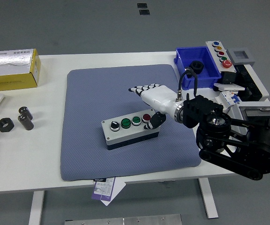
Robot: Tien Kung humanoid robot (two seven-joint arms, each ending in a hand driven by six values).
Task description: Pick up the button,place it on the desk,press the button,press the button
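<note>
A grey button box (131,128) lies on the blue-grey mat (102,93) near the middle of the table. It carries a black selector knob, two green buttons (131,122) and a red button (146,117) in a row. My right hand (149,99) reaches in from the right, white with black fingertips. Its fingers are stretched out flat just behind the box, holding nothing. Its thumb (156,121) points down at the box's right end, next to the red button. My left arm is out of view.
A blue bin (205,70) and a second button panel (220,51) stand at the back right. A yellow box (11,69) sits at the back left, with black metal nuts (5,124) and cylinders (26,117) near the left edge. A paper tag (105,188) hangs off the front edge.
</note>
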